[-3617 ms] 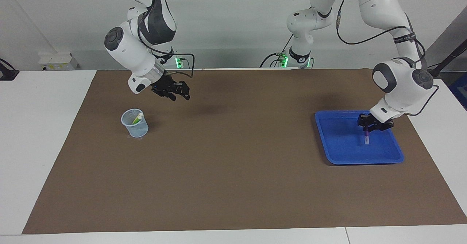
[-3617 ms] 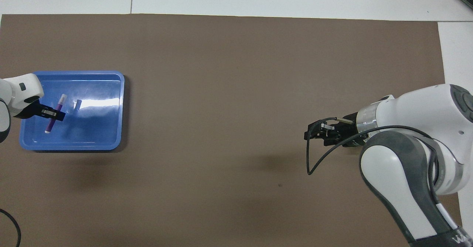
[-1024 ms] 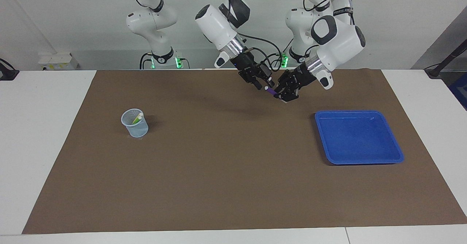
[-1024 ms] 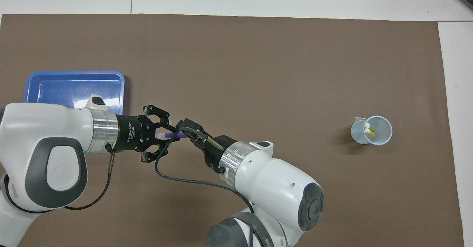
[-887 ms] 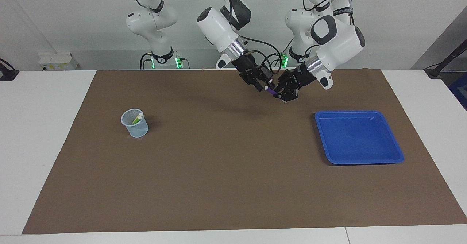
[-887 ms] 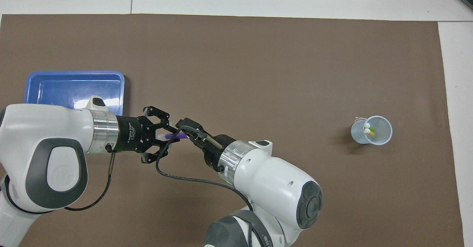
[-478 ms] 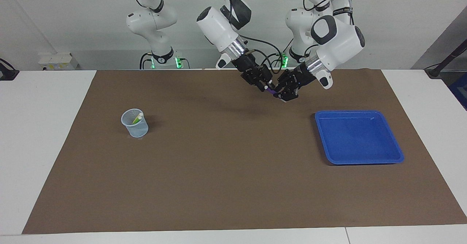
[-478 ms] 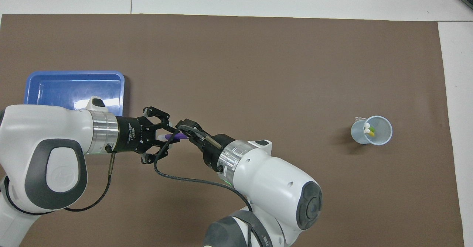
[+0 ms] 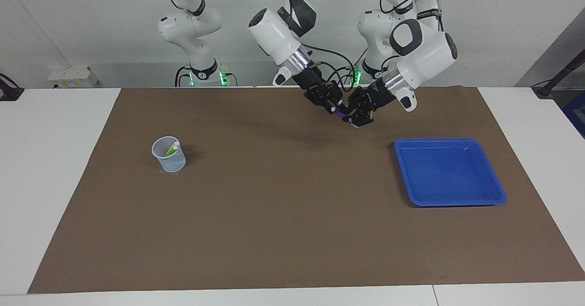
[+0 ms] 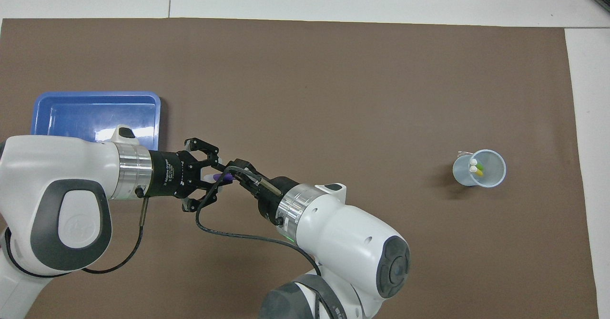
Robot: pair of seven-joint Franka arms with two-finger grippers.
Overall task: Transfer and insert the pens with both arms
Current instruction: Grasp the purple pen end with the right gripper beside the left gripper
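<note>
The purple pen [image 9: 338, 113] [image 10: 220, 177] hangs in the air over the brown mat [image 9: 292, 214], beside the blue tray. My left gripper [image 9: 354, 115] [image 10: 212, 177] is shut on one end of it. My right gripper [image 9: 332, 106] [image 10: 234, 174] meets it nose to nose and covers the pen's other end, so only a short purple stretch shows between the two. The green pen [image 10: 479, 166] and the yellow pen [image 10: 478, 171] stand in a clear cup [image 9: 169, 156] [image 10: 479, 168] toward the right arm's end of the table.
The blue tray [image 9: 450, 173] [image 10: 95, 114] lies toward the left arm's end of the mat with nothing in it. The white bases of my two arms, with green lights [image 9: 208, 75], stand at the robots' edge. White table [image 9: 55, 169] borders the mat.
My left gripper lifted the purple pen out of the tray and carried it over the mat. The right gripper came over from the cup and slid along the pen in the last second.
</note>
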